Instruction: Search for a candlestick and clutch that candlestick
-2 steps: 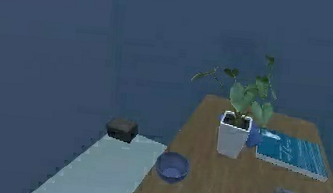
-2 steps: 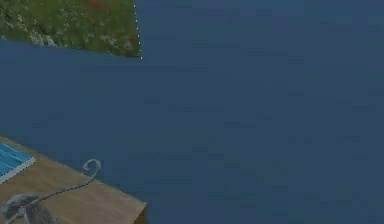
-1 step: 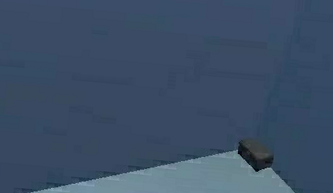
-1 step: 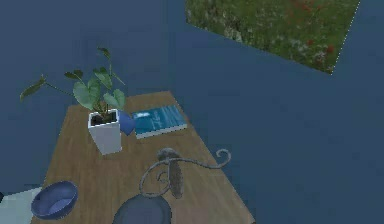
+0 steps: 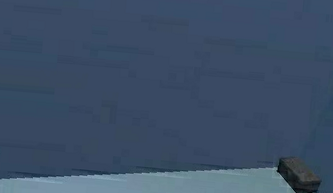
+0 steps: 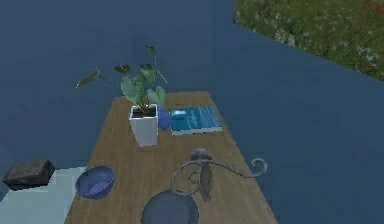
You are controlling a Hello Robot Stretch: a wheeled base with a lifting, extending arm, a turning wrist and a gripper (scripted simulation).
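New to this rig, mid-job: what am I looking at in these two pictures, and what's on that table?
It is a wheeled robot with one lifting arm. The forward view looks ahead and down: a dark blue wall, pale floor, a dark box. The arm side view looks sideways at a wooden table bearing a potted plant, a blue book, a blue bowl, a dark round dish and a grey curly metal piece, likely the candlestick.

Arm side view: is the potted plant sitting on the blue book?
No, the potted plant stands on the wooden table, left of the blue book.
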